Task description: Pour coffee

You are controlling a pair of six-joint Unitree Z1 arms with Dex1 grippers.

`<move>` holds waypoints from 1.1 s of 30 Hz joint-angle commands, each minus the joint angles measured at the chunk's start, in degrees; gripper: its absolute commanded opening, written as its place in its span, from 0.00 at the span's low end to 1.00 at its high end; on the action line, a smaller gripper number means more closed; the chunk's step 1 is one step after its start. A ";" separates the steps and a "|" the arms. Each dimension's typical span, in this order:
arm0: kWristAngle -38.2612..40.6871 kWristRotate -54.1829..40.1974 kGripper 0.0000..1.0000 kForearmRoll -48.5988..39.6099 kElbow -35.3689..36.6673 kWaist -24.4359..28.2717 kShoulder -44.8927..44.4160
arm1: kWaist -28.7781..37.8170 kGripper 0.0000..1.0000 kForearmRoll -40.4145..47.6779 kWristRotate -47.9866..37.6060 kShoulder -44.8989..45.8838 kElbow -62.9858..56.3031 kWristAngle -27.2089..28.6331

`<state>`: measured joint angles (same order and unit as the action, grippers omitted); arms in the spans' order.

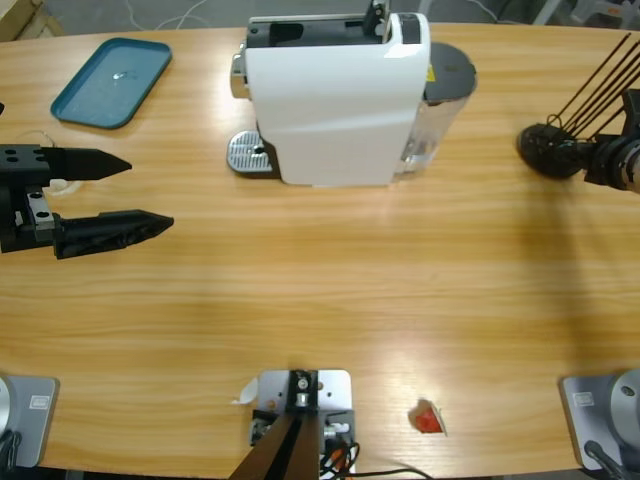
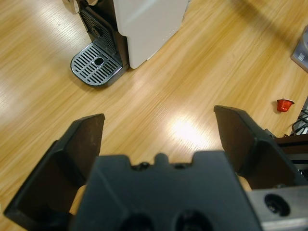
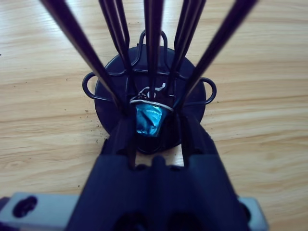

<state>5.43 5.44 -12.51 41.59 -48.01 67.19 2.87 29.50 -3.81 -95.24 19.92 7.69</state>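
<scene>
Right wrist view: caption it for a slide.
Right gripper closed on a blue capsule inside the black wire capsule rack.

The left gripper [image 2: 159, 137] hangs over the bare wooden table [image 2: 192, 86], its two black fingers [image 2: 79, 149] spread wide with nothing between them. Ahead stands the white coffee machine [image 2: 147, 24], its round slotted drip tray [image 2: 96, 64] on the table. A small red capsule [image 2: 285, 104] lies far right.
</scene>
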 commanded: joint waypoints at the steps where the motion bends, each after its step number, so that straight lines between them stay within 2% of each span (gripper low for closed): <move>1: -0.77 0.63 0.98 0.55 -2.55 -0.50 -1.48 | -0.94 0.14 0.38 1.27 0.34 -1.55 0.11; 9: -0.77 0.63 0.98 0.64 -3.27 -0.50 -1.91 | -0.94 0.14 -1.06 1.87 4.94 -1.34 0.24; 15: -0.77 0.63 0.98 0.83 -3.19 -0.50 -1.41 | -0.94 0.14 -6.23 2.24 10.11 0.10 -0.05; 19: -0.77 0.63 0.98 1.15 -3.19 -0.50 -1.19 | -0.94 0.14 -6.91 2.49 9.58 0.38 -0.33; 20: -0.77 0.63 0.98 1.17 -3.19 -0.50 -1.11 | -0.94 0.15 -6.91 2.43 9.29 0.38 -0.36; 21: -0.77 0.63 0.98 1.17 -3.22 -0.50 -1.06 | -0.87 0.21 -7.00 2.19 8.92 0.40 -0.38; 22: -0.77 0.70 0.98 1.17 -3.27 -0.50 -0.97 | -0.83 0.37 -7.49 1.94 8.32 0.55 -0.38; 23: -0.77 0.71 0.98 1.17 -3.27 -0.50 -0.90 | -0.60 0.43 -7.70 1.77 7.69 0.64 -0.40; 26: -0.77 0.71 0.98 1.26 -3.19 -0.50 -0.96 | 0.03 0.47 -7.55 1.12 5.91 0.73 -0.40; 27: -0.77 0.71 0.98 1.26 -3.24 -0.50 -1.08 | 0.03 0.51 -7.34 0.87 5.35 0.82 -0.43; 33: -0.86 0.98 0.98 1.19 -3.80 -0.50 -1.62 | 0.03 0.52 -5.59 0.61 3.10 1.06 -0.64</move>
<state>5.43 5.69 -11.95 40.43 -48.02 66.48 2.56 22.46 -2.56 -88.38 20.29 7.76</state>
